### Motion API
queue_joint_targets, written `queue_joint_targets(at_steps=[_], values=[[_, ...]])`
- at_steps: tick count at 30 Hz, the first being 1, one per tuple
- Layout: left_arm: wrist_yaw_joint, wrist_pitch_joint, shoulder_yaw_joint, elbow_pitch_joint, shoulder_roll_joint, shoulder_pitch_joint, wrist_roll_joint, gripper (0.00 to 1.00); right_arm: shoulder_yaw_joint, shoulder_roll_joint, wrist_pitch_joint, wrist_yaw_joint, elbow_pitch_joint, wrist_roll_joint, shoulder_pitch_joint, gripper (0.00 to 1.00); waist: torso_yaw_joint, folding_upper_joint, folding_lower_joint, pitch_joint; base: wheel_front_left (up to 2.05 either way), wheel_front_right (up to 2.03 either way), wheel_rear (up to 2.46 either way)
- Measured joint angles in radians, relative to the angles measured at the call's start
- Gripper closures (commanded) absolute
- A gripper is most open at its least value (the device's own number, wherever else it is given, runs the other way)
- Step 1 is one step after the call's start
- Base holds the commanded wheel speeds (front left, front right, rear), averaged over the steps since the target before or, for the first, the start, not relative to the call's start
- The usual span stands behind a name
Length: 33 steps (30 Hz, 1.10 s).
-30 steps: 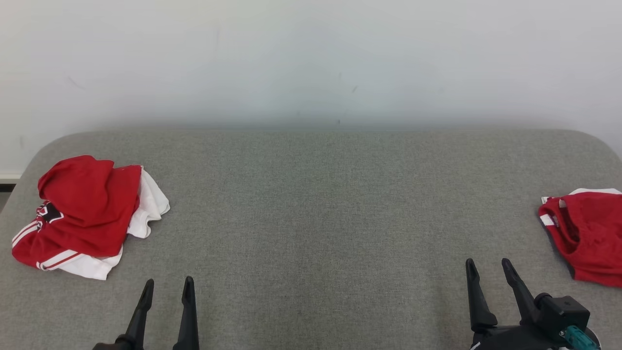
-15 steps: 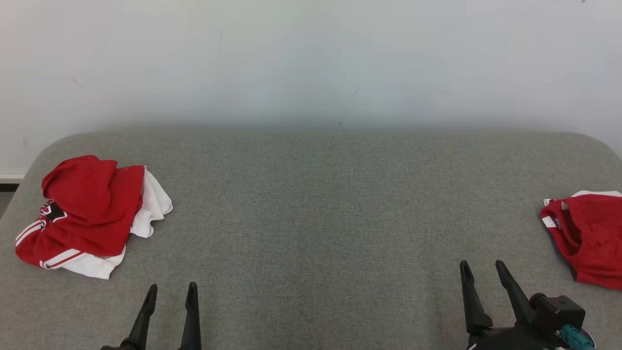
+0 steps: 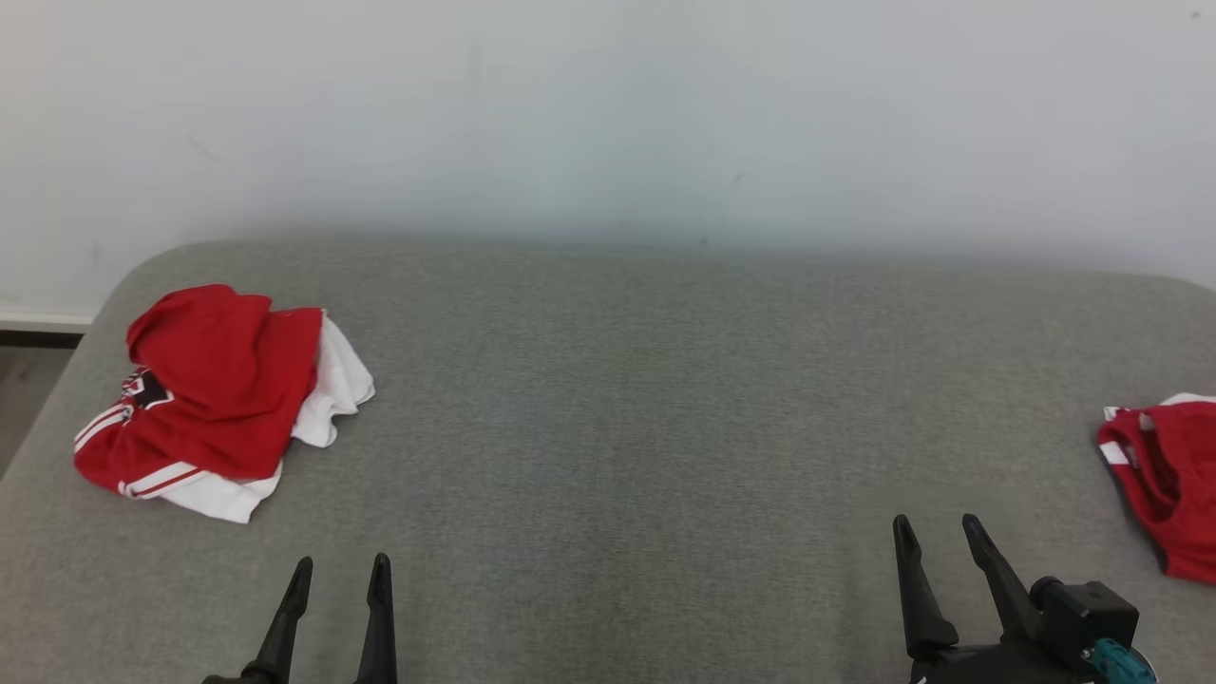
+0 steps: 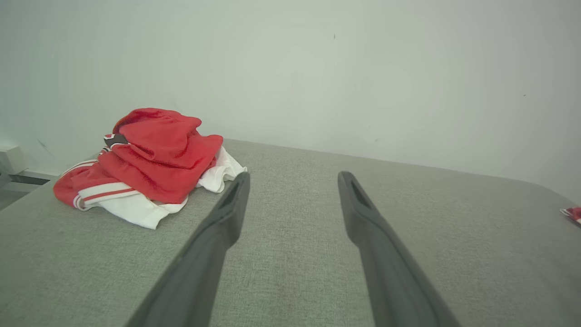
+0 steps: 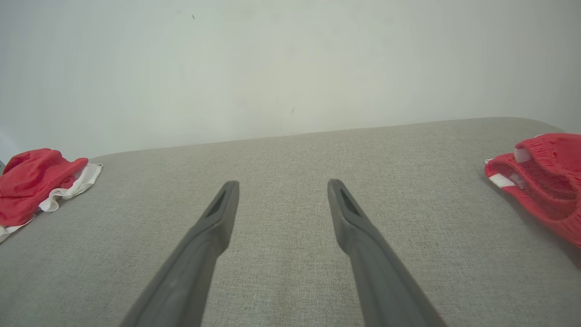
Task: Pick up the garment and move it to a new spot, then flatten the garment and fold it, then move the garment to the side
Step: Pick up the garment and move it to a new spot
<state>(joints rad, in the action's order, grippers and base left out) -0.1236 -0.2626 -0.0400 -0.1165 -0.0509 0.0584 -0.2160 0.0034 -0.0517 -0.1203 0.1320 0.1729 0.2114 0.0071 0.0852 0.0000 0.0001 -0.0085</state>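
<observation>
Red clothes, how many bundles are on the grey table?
2. One red-and-white bundle at the table's left side; one red bundle at its right edge, partly cut off.

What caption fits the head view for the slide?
Open, empty left hand and right hand above grey padded surface; crumpled red-and-white garment far left, another red garment at right edge.
</observation>
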Motion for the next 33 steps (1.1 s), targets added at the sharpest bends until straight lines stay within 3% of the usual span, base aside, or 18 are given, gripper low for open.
queue_joint_targets(at_steps=[9, 25, 33], values=[[0.0, 0.0, 0.007, 0.0, 0.0, 0.003, 0.015, 0.0, 0.021, 0.0, 0.004, 0.0, 0.003, 0.019, 0.016, 0.0, 0.106, 0.0, 0.0, -0.003, 0.0, 0.0, 0.0], [0.014, 0.0, 0.071, 0.042, 0.0, 0.057, 0.018, 0.0, 0.102, 0.002, 0.021, 0.0, 0.023, 0.041, -0.023, 0.0, 0.384, 0.0, -0.0001, -0.007, 0.0, 0.0, 0.0], [0.046, 0.0, 0.084, 0.084, 0.0, 0.085, -0.015, 0.0, 0.147, 0.002, 0.035, 0.0, 0.058, 0.03, -0.083, 0.0, 0.438, 0.0002, 0.0, 0.035, 0.0, 0.0, 0.0]])
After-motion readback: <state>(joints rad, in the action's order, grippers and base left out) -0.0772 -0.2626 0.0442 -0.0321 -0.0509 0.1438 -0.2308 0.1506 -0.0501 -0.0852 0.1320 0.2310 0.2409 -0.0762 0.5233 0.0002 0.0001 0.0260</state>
